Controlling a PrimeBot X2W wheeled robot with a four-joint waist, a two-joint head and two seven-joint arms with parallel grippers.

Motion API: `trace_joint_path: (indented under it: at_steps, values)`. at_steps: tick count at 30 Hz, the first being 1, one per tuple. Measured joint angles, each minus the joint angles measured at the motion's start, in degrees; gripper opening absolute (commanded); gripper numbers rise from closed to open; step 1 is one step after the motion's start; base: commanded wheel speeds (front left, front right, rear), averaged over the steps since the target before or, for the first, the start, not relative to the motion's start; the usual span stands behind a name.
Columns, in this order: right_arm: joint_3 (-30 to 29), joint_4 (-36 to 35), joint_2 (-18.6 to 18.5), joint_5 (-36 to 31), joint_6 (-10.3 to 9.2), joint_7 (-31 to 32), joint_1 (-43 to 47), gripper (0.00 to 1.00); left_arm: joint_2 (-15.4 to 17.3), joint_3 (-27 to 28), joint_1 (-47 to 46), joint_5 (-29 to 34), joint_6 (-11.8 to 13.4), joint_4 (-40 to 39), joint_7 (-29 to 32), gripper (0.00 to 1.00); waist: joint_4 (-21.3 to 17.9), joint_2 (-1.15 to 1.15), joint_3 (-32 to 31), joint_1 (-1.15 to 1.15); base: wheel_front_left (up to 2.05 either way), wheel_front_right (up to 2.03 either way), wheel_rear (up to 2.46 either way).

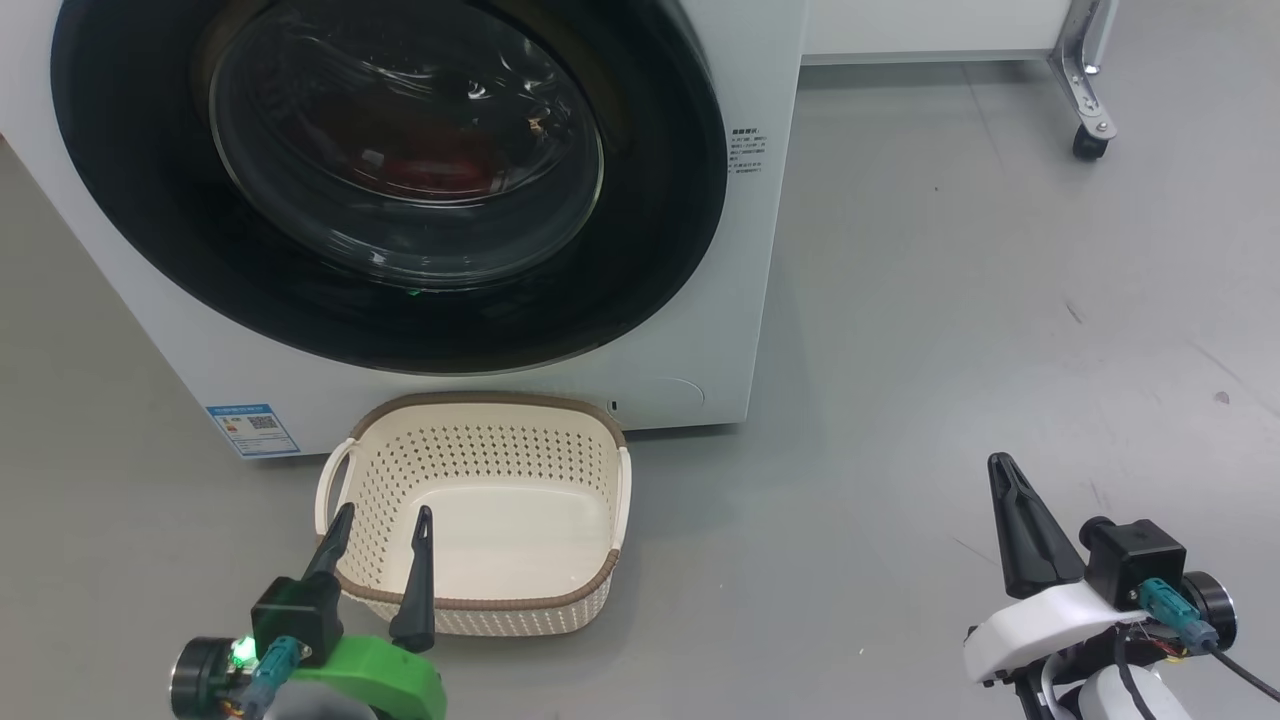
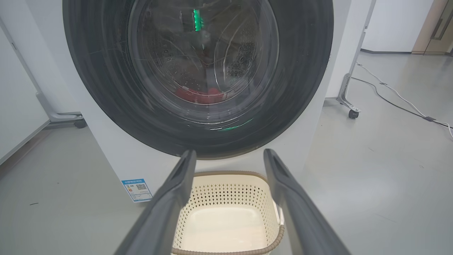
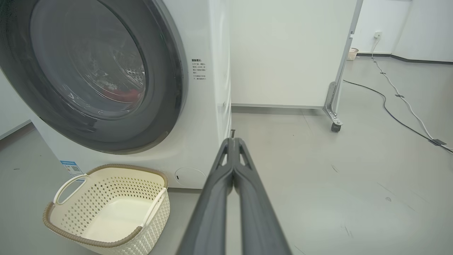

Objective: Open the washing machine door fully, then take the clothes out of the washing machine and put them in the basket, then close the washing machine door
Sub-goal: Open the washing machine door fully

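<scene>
basket (image 1: 500, 455) just ahead of spread left jaws

The left gripper (image 1: 383, 513) points forward with its two dark fingers spread wide apart, while well off to its right the right gripper (image 1: 1003, 468) has its fingers pressed together, holding nothing.
</scene>
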Motion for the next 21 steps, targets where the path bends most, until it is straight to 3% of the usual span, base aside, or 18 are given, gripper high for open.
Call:
trace_joint_path:
  at_steps: [7, 14, 21]
  values:
    - [-1.92, -0.05, 1.53, 4.60, 2.13, 0.00, -0.01, 0.00, -0.18, 0.02, -1.17, 0.01, 0.00, -0.55, 0.00, 1.00, 0.41, 0.00, 1.50, 0.00, 0.00, 0.00, 0.00]
    - [-6.04, 0.74, 3.91, 18.19, 6.22, -0.27, -1.49, 0.00, -0.24, 0.02, -2.70, 0.08, 0.00, -1.62, 0.00, 1.00, 0.91, 0.00, 3.95, 0.00, 0.00, 0.00, 0.00]
    - [-9.90, 0.91, 4.19, 30.94, 7.58, 3.48, -6.91, 0.00, -0.38, -0.05, -4.69, 0.48, 0.00, -3.11, -0.01, 1.00, 1.52, 0.00, 6.71, 0.00, 0.00, 0.00, 0.00]
